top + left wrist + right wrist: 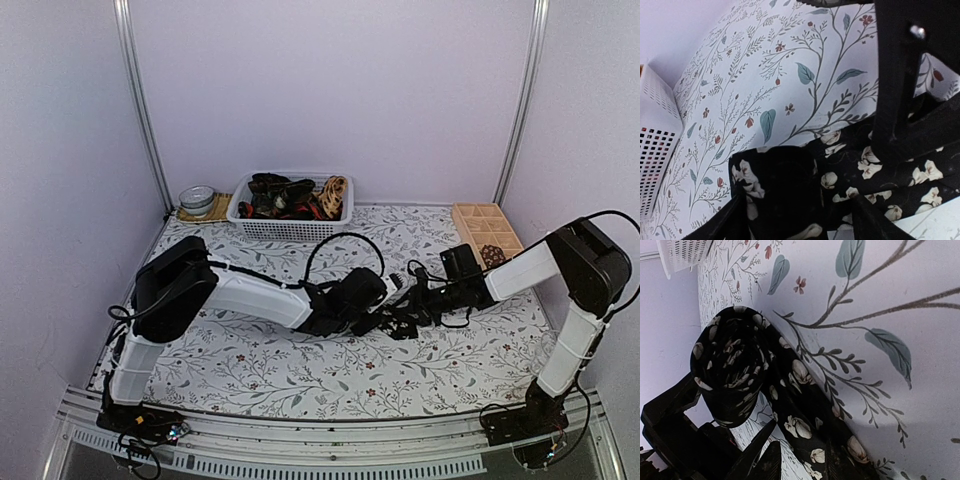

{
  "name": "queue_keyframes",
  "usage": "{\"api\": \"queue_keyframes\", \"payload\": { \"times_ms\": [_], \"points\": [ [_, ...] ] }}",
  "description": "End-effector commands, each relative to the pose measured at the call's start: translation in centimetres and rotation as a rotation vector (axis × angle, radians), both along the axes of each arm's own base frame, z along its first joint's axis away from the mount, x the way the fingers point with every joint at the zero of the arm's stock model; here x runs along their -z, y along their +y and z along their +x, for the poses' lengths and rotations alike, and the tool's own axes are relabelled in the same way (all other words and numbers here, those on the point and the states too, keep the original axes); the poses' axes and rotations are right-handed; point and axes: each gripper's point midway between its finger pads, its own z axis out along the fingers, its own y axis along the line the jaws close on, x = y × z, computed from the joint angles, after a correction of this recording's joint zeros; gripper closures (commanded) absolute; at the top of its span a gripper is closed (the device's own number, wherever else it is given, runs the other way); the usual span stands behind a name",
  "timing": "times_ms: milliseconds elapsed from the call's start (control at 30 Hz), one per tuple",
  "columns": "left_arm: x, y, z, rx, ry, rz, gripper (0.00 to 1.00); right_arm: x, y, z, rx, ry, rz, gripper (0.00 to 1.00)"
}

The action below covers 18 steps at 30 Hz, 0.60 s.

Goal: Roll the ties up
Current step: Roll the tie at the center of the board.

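Left wrist, first: shows left gripper (795, 222) with fingers (722, 220) spread wide, at 7 and 5 o'clock of the frame, straddling the roll (777, 175) of the tie (850, 165). Reads as a loose straddle, not a clamp; cannot say whether the pads press the cloth. Shows too, at 2 o'clock, one dark finger of the right gripper (762, 460) standing over the flat tail.

Right wrist: puts the right gripper's tips at 6 o'clock, close together, just beside the tail. Cannot tell whether cloth is pinched between them. Places the roll at 10 o'clock from them, coil face toward the lens, with the tail running flat on the table (880, 340) toward 5 o'clock.

Top external: finds both grippers meeting mid-table, well apart from the basket (290, 228) at 12 o'clock holding more ties (285, 195).

Judged as the winding step on this one tie, partway through: coil formed, a stretch of tail not yet wound in. Calls next for a firm grip across the coil, with the tail kept flat and lightly taut. Then another turn along the tail, edges kept in line to stop the coil telescoping or springing loose.
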Motion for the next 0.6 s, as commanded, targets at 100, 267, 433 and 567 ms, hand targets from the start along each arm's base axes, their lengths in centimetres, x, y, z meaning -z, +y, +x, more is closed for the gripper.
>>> {"api": "queue_keyframes", "payload": {
  "times_ms": [100, 267, 433, 567],
  "points": [
    [-3.3, -1.5, -1.2, 0.06, 0.01, -0.073, 0.27, 2.0, 0.1, -0.2, -0.005, 0.027, -0.023, 0.71],
    [-4.2, -1.8, -1.3, 0.082, 0.033, -0.111, 0.26, 1.6, 0.2, -0.1, -0.007, 0.015, -0.021, 0.71],
    [-3.9, -1.5, -0.9, 0.086, 0.102, -0.159, 0.25, 0.3, 0.7, 0.5, -0.005, -0.006, 0.013, 0.71],
    [-4.1, -1.0, -0.4, 0.077, 0.143, -0.202, 0.25, -0.8, 0.8, 1.0, -0.001, -0.027, 0.018, 0.7]
  ]
}}
